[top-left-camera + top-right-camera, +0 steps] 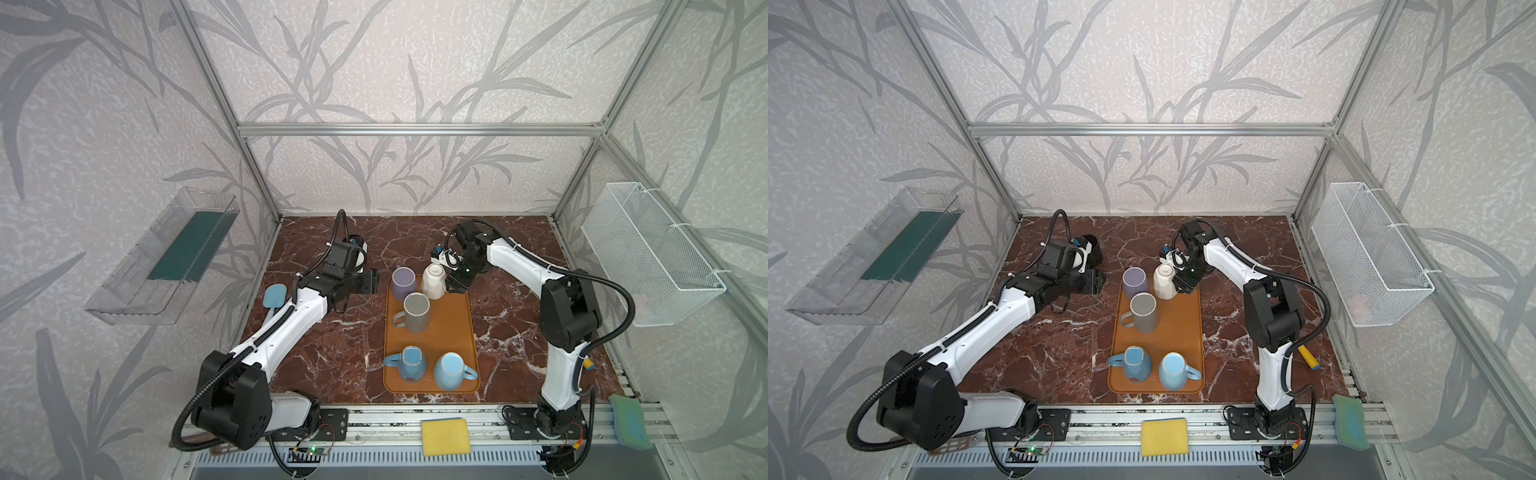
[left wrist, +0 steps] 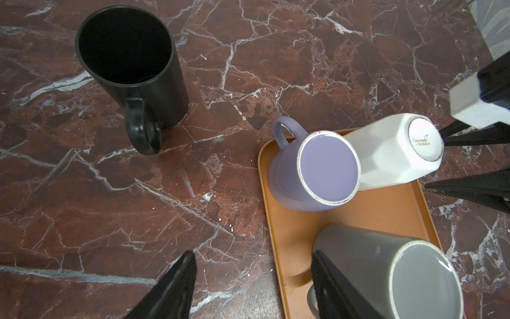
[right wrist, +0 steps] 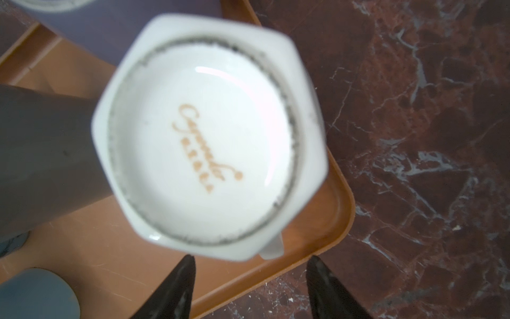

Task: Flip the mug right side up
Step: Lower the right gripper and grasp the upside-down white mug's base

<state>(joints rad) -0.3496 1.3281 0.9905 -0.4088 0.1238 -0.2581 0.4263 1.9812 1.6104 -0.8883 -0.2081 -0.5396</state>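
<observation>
Yellow sponge (image 1: 445, 436) on front rail (image 1: 374, 422). White mug (image 1: 434, 281) upside down at far right corner of orange tray (image 1: 453, 332), beside purple mug (image 1: 404, 282). Right pincer (image 3: 249, 273) spread at mug handle (image 3: 271, 248), not gripping. Left pincer (image 2: 254, 259) spread, holding nothing, over tabletop (image 1: 332, 340) left of tray.

The black mug (image 1: 1094, 249), ten o'clock from the tray (image 1: 1183, 332) in a top view, is mostly hidden behind the left arm (image 1: 1013, 303); the white mug's (image 3: 209, 132) base lettering is blurred.
</observation>
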